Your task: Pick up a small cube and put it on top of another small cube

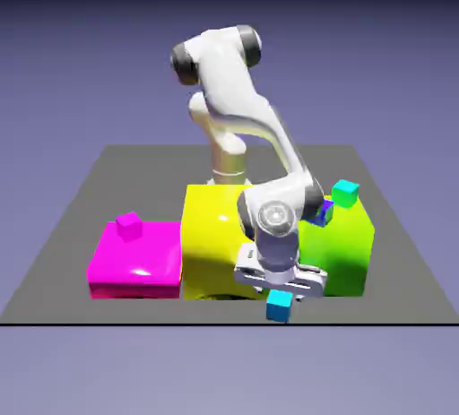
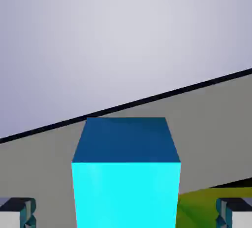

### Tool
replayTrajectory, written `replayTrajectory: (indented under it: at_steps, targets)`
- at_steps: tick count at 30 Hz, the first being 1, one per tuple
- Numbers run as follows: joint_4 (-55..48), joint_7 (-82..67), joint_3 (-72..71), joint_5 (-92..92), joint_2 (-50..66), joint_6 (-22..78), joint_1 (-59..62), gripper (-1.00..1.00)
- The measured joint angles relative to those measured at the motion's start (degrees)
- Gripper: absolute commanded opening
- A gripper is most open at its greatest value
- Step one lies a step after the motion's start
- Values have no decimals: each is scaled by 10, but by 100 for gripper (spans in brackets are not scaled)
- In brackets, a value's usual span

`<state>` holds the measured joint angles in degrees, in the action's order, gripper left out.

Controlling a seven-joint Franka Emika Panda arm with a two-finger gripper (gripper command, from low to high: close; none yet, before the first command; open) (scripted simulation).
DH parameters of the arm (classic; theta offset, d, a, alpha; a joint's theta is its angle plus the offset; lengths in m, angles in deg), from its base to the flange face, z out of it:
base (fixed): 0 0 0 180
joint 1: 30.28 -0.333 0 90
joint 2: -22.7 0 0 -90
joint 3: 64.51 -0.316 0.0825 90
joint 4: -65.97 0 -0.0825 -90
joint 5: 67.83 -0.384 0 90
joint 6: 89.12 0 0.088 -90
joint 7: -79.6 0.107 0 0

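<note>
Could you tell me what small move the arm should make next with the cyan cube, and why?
Probably lower the open gripper farther before closing. The tiny plain sky-blue cube sits centred between the end effector finger tips, which stand apart from its sides in the hand view, so it does not look grasped yet. In the exterior view it is low at the grey table's near edge, below the large green block carrying the teal small cube.

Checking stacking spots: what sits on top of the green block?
On the green block the exterior view shows a small teal cube and, beside it, a dark blue cube partly hidden behind the arm. Whatever else lies behind the arm is covered.
</note>
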<state>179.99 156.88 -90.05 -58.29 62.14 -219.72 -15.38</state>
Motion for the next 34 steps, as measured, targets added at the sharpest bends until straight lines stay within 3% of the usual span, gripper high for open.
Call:
replayTrajectory:
  at_steps: [6, 24, 26, 30, 31, 34]
  targets:
    - [-35, -25, -35, -11, -58, 73, 30, -100]
    - [12, -388, 26, -76, -414, 377, -349, -100]
    - [15, -387, 29, -80, -416, 380, -333, -100]
    - [98, -385, 30, -79, -413, 294, -339, -100]
    - [113, -385, 30, -79, -413, 279, -333, 100]
    - [92, -385, 30, -78, -413, 300, -342, 100]
